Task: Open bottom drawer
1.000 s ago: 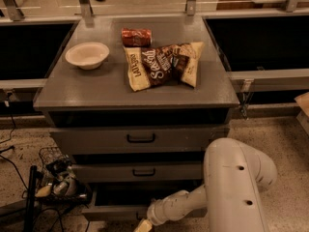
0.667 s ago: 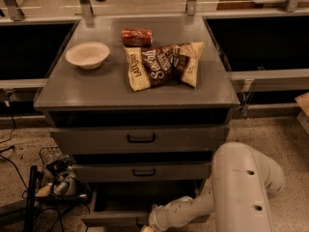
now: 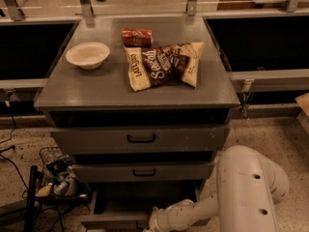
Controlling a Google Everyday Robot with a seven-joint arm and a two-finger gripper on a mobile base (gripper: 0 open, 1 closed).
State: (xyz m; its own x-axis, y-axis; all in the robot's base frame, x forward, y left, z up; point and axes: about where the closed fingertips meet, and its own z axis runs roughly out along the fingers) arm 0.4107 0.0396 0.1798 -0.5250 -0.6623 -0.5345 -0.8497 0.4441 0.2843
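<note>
The bottom drawer stands pulled out at the foot of the grey cabinet, showing its flat grey inside; its front panel runs along the frame's bottom edge. My white arm reaches down from the right, and the gripper is at the drawer's front, mostly cut off by the frame edge. The drawer's handle is hidden. Above it sit the middle drawer and the top drawer, both shut, each with a black handle.
On the cabinet top lie a white bowl, a red can and chip bags. A wire basket with cables sits on the floor at the left. Dark bays flank the cabinet.
The bottom drawer has slid further out toward the camera. My arm has drawn back with it and the gripper has dropped lower in the frame.
</note>
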